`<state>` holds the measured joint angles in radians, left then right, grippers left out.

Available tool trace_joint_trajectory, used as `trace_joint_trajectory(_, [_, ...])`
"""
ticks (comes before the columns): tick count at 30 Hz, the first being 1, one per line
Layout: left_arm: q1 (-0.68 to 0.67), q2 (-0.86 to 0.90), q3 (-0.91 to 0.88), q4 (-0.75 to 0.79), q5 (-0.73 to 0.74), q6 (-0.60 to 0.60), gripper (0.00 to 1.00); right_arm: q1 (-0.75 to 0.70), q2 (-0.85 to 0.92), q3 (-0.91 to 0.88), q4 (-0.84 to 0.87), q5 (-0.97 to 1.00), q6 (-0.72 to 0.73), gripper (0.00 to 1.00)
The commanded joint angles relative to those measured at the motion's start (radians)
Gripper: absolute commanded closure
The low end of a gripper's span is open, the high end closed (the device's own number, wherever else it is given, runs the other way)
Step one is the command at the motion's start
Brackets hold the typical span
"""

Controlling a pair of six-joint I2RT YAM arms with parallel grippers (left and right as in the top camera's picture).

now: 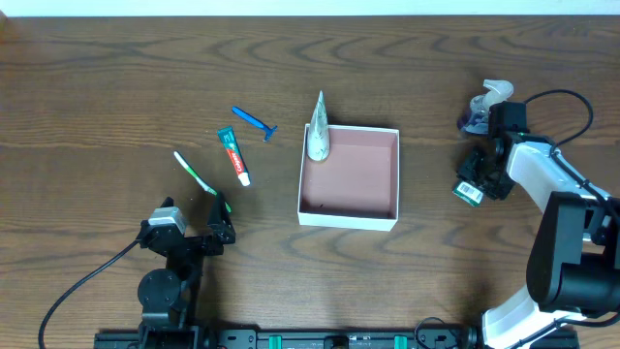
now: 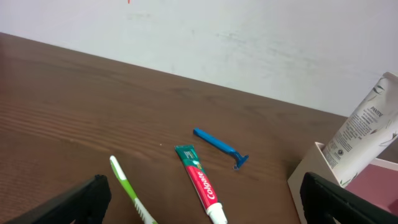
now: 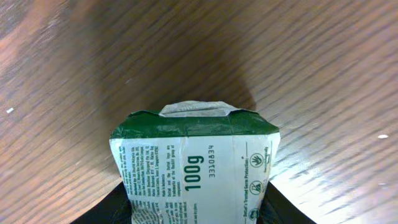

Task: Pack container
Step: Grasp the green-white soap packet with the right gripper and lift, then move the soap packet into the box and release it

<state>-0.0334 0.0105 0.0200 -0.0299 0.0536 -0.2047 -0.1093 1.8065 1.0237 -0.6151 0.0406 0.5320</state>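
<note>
Left fingers (image 2: 74, 202) stood wide apart; right fingers (image 3: 109, 211) flanked green packet (image 3: 193, 174), clamp unclear, so a shallow end-hold might've let it slip short of container (image 1: 349, 220).

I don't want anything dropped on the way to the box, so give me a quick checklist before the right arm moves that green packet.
1. Is the green packet between the fingers of the right gripper: ok.
2. Grip firm enough to lift: cannot tell.
3. Free floor in the container: ok; only a white tube leans in its far left corner.
4. Bare table between packet and container: ok.
5. Is the left gripper open, empty and away from the container: ok.
</note>
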Motion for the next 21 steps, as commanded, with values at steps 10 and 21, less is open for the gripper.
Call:
trace_joint_trajectory(10, [0.005,-0.005,-0.016,-0.036,0.006,0.017,0.02,-0.002,-0.316,-0.003,-0.008,-0.418,-0.137,0.59])
trace_joint_trajectory(21, [0.005,-0.005,-0.016,-0.036,0.006,0.017,0.02,0.075,-0.655,-0.003,0.068,-0.681,-0.066,0.57])
